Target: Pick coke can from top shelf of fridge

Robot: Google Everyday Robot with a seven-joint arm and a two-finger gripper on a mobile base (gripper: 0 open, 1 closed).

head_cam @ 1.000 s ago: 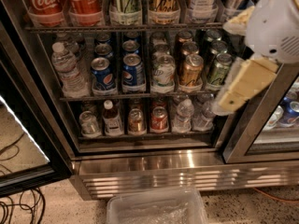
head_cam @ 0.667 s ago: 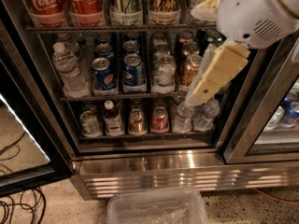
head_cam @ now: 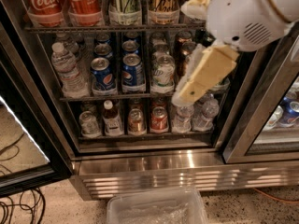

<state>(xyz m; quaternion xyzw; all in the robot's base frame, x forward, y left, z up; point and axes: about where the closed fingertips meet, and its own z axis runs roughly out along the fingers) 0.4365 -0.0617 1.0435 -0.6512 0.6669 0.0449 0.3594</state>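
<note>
My gripper [head_cam: 202,76] had swung left across the fridge [head_cam: 154,164] front in the last second, hanging before the middle rack; wide or narrow, I couldn't tell; the coke can [head_cam: 84,3] stood untouched on the top shelf [head_cam: 93,28], higher and leftward; reaching it probably needed a lift.

The arm ends in a bulky, rounded white shell [head_cam: 247,13] of smooth plastic, with a small patch of short vent slots [head_cam: 254,31] cut into its underside and a thin tan line [head_cam: 279,6] curving across its right part. The gripper [head_cam: 203,76], at the upper right in front of the fridge [head_cam: 140,164], is a flat cream-yellow slab with squared edges and a pale, slightly worn tip. A second cream-yellow piece [head_cam: 200,4] shows at the shell's upper left edge.
</note>
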